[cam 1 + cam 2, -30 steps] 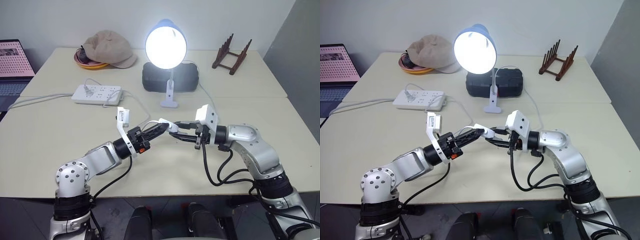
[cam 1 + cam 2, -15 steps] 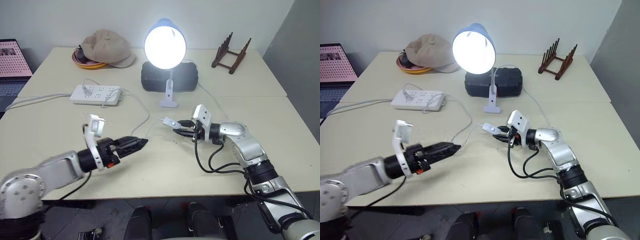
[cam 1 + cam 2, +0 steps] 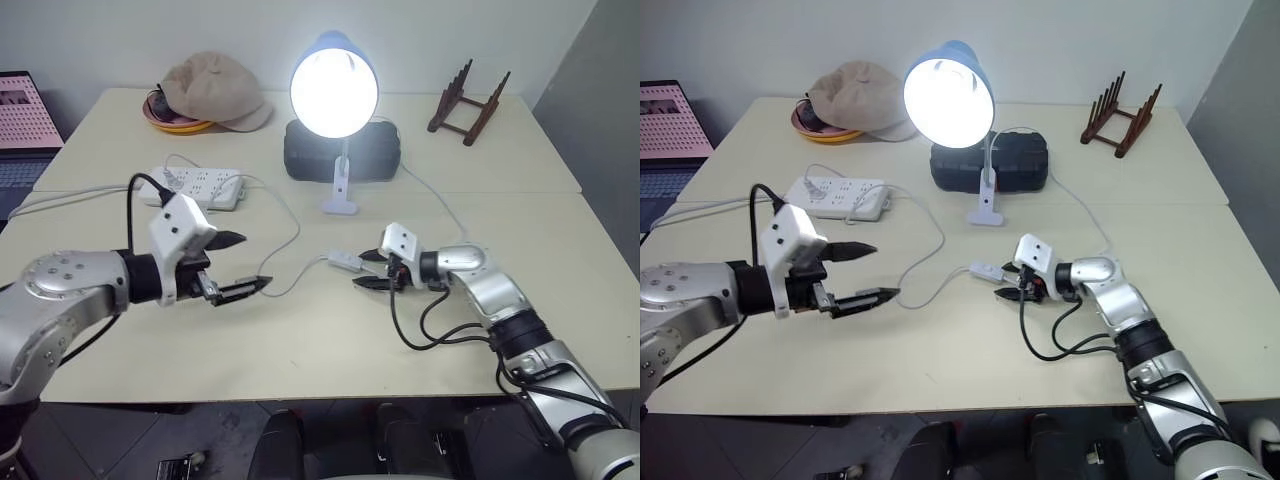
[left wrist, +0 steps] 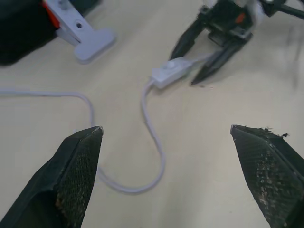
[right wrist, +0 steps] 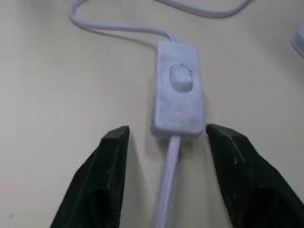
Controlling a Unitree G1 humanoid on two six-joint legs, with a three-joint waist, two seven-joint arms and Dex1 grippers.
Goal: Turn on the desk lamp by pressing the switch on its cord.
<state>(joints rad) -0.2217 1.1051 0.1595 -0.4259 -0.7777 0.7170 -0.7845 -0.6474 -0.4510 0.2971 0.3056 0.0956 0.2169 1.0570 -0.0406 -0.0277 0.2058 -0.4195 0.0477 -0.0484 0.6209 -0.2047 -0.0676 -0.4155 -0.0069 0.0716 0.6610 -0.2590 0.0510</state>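
Observation:
The desk lamp stands lit at the middle back of the table, its blue shade facing me. Its thin white cord loops across the tabletop to the switch, which lies flat with its rocker up. My right gripper is open just right of the switch, with one finger on each side of the cord and touching neither. Well to the left, my left gripper hovers above the table, open wide and empty, pointing toward the switch.
A white power strip lies at the back left with its cable running off left. Behind it are a beige cap on an orange plate. A black case sits behind the lamp, a wooden rack at the back right, and a laptop at far left.
Both grippers were shut at the switch, held above the table. The left one pulled away left, rolled and opened. The right one lowered the switch onto the table and opened. The lamp stays lit.

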